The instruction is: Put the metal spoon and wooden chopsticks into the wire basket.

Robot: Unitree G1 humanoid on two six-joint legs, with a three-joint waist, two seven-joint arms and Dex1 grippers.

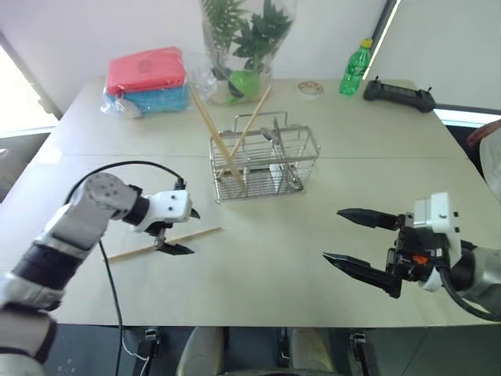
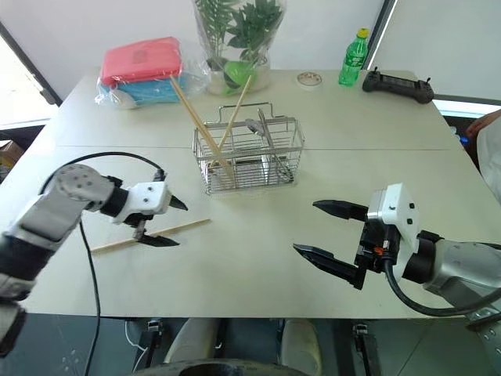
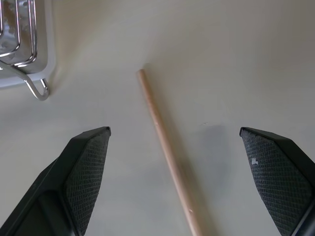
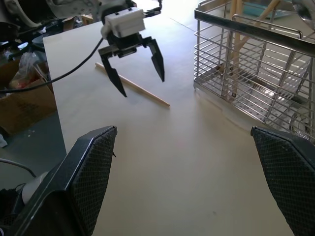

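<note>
- Left wrist view: my left gripper (image 3: 174,182) is spread wide, fingers (image 3: 83,177) on either side of a single wooden chopstick (image 3: 167,152) lying flat on the table (image 3: 236,59). Nothing grasped; whether the tips touch the tabletop I cannot tell.
- Left eye view: same gripper (image 1: 178,231) sits low over the near-left part of the table, pointing down and toward the robot's right, straddling the end of that loose chopstick (image 1: 160,244) nearer the basket. The stick runs diagonally, its far end trailing toward the left edge.
- My right gripper (image 1: 354,240) hangs above the near-right part of the table, released, both black fingers splayed and pointing left across the table. Empty, well apart from everything.
- Wire basket (image 1: 264,163) stands upright near the table's middle, beyond and between the two grippers. A corner of it shows in the left wrist view, near the stick's end.
- Three more wooden chopsticks (image 1: 213,135) already stand in the basket, leaning and crossing, tops well above the rim.
- Metal spoon (image 1: 275,135): a grey metal piece stands in the basket by the loop handle; too small to be sure of its shape.
- Far edge of the table: a red and blue bundle in plastic (image 1: 146,80), a potted plant (image 1: 243,47), a green bottle (image 1: 355,68), a black controller (image 1: 398,95).
</note>
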